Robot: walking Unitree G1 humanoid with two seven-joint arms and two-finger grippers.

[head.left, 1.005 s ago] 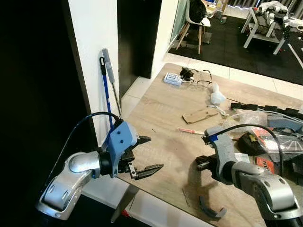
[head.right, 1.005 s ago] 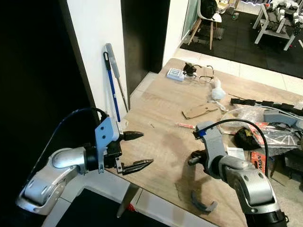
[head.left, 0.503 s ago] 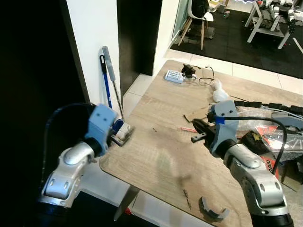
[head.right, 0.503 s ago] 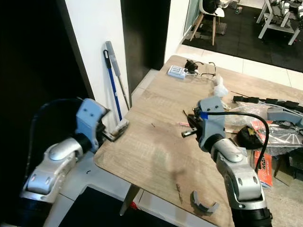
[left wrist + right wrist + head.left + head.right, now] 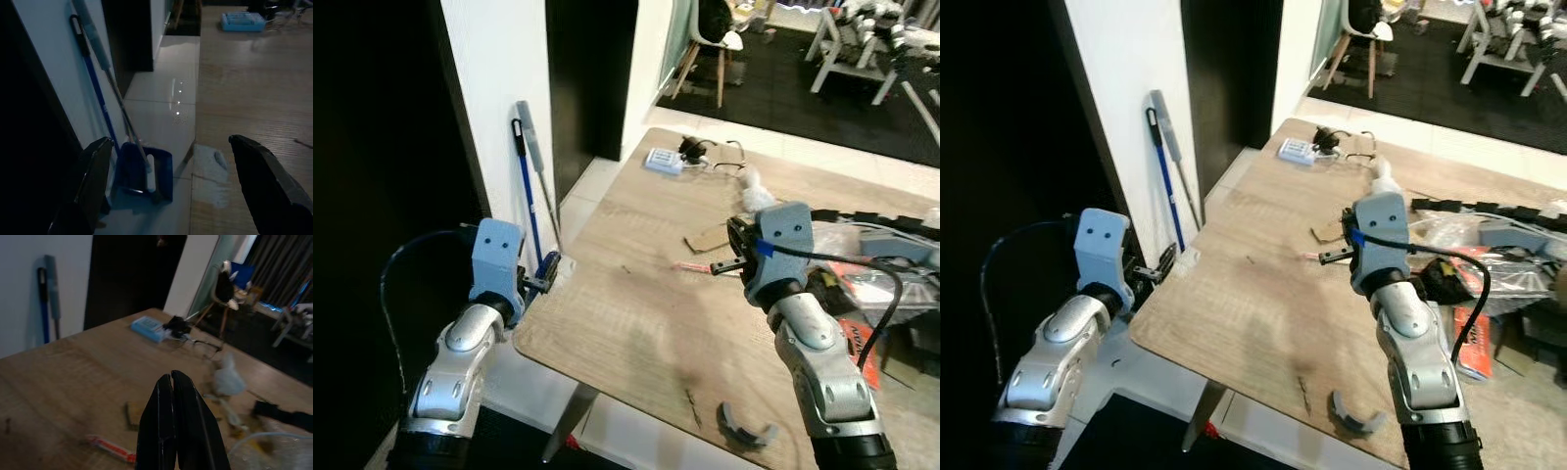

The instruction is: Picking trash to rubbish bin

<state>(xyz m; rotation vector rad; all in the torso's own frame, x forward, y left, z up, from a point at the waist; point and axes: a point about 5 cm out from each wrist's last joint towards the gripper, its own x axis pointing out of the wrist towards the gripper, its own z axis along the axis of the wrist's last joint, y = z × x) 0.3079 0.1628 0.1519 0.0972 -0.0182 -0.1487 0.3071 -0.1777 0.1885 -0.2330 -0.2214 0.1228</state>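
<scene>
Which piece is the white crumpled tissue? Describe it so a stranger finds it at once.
Start at the wooden table and go to its far end, past the flat brown cardboard scrap. The tissue lies there, near the black cable and blue-white pack. It is the only soft white lump there.

head views bright, sharp | wrist views dim | left side black

Worktop (image 5: 636, 323) cut off at right & bottom edges of eye views. Clutter under plastic wrap (image 5: 891, 279) too jumbled to be identified. Small grey curved piece (image 5: 745, 432) near front edge can't be identified.
</scene>
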